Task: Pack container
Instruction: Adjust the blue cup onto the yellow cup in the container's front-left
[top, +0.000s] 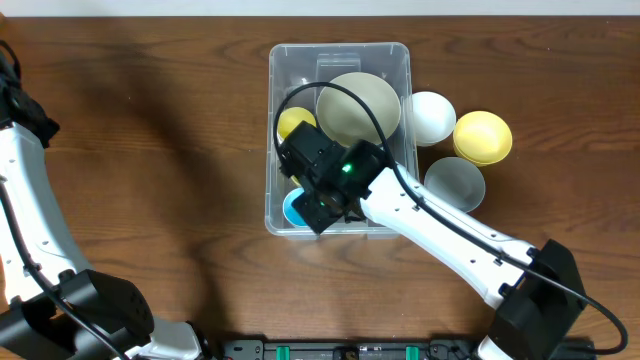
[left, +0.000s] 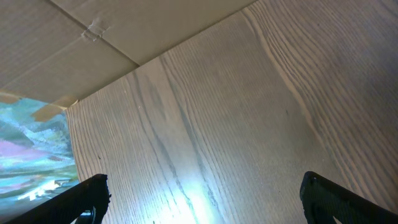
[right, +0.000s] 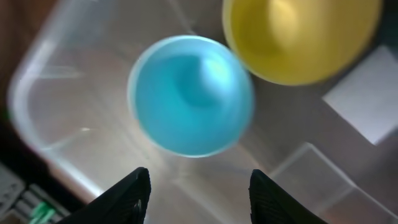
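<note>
The clear rectangular container (top: 390, 60) stands on the table's middle. Inside it lie a large beige bowl (top: 358, 105), a yellow bowl (top: 293, 121) and a blue bowl (top: 293, 208). My right gripper (top: 325, 205) hovers over the container's near end, open and empty. In the right wrist view the open fingers (right: 196, 196) are just above the blue bowl (right: 189, 102), with the yellow bowl (right: 298, 37) beside it and the white label (right: 367, 93) on the container bottom. My left gripper (left: 202, 199) is open over bare table at the far left, out of the overhead view.
To the right of the container stand a white bowl (top: 432, 116), a yellow bowl (top: 482, 136) and a grey bowl (top: 454, 184). The left arm (top: 30, 200) runs along the table's left edge. Cardboard (left: 93, 31) lies beyond the table in the left wrist view.
</note>
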